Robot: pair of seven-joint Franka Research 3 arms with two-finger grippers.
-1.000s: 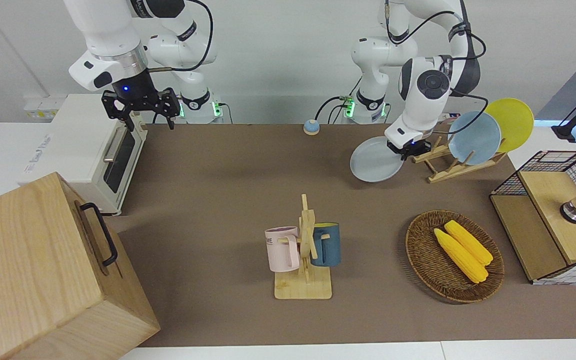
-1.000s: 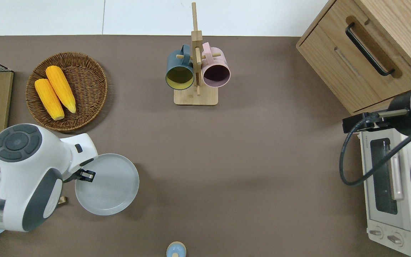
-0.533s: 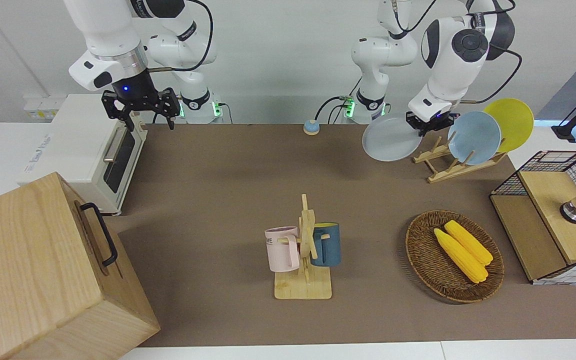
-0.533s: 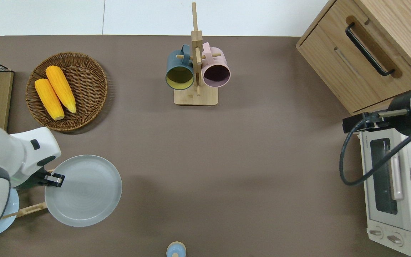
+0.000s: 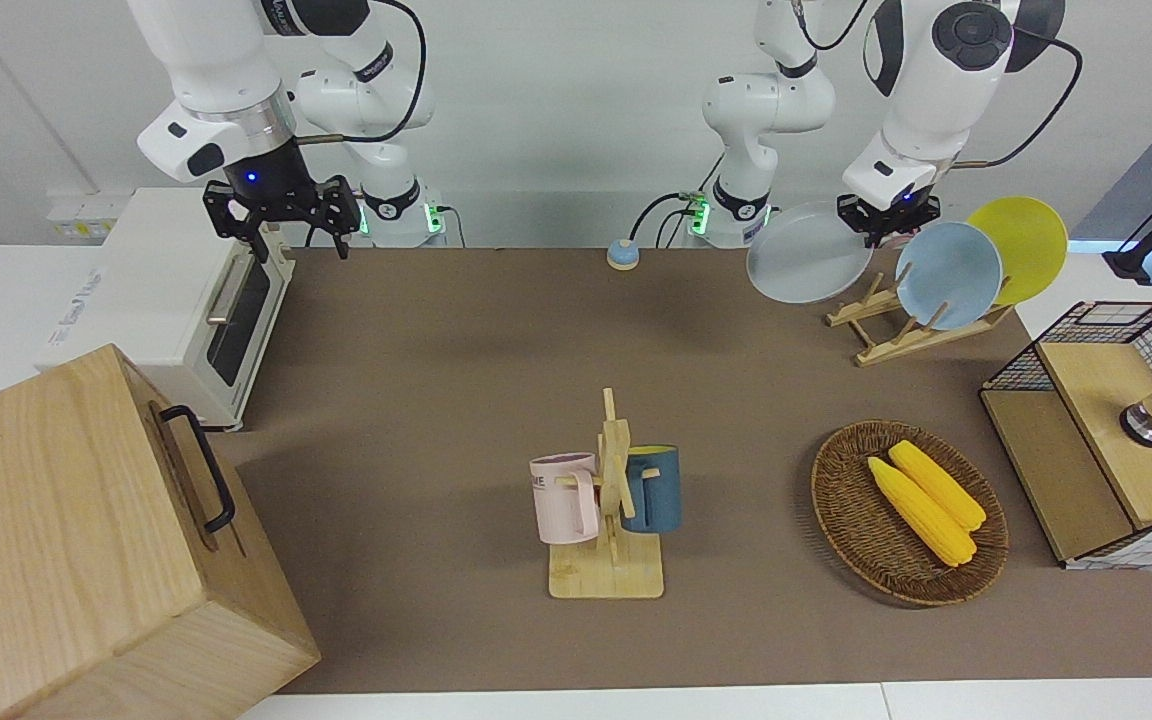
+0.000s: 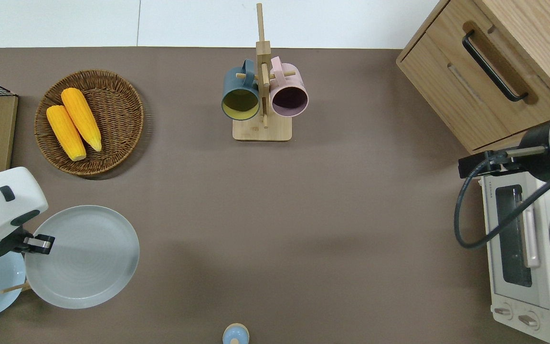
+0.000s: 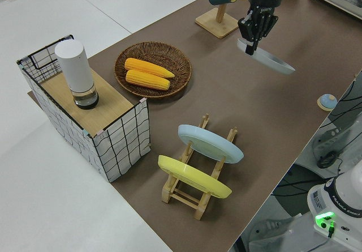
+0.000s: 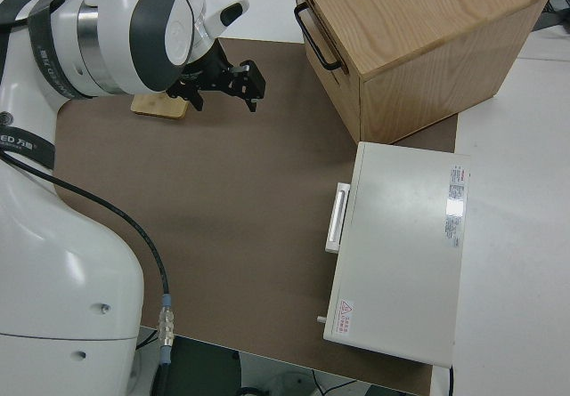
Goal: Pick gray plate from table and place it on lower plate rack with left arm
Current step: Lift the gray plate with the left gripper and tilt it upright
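Note:
My left gripper (image 5: 886, 215) is shut on the rim of the gray plate (image 5: 806, 255) and holds it steeply tilted in the air. In the overhead view the gray plate (image 6: 84, 255) hangs over the table beside the plate rack, and the left gripper (image 6: 41, 243) is over the rack's end. The light-wood plate rack (image 5: 886, 330) holds a light blue plate (image 5: 948, 275) and a yellow plate (image 5: 1021, 245); its lowest slot (image 5: 851, 310) is bare. The left side view shows the left gripper (image 7: 251, 39) and the gray plate (image 7: 274, 62) well above the mat. My right arm is parked, its gripper (image 5: 281, 215) open.
A wicker basket (image 5: 841, 500) with two corn cobs lies farther from the robots than the rack. A wire-and-wood shelf (image 5: 1086, 400) stands at the left arm's end. A mug tree (image 5: 611, 500) stands mid-table; a small blue knob (image 5: 622, 254) sits near the robots.
My left arm has lifted the gray plate off the table and carried it up and toward the rack at the left arm's end. The right arm has not moved.

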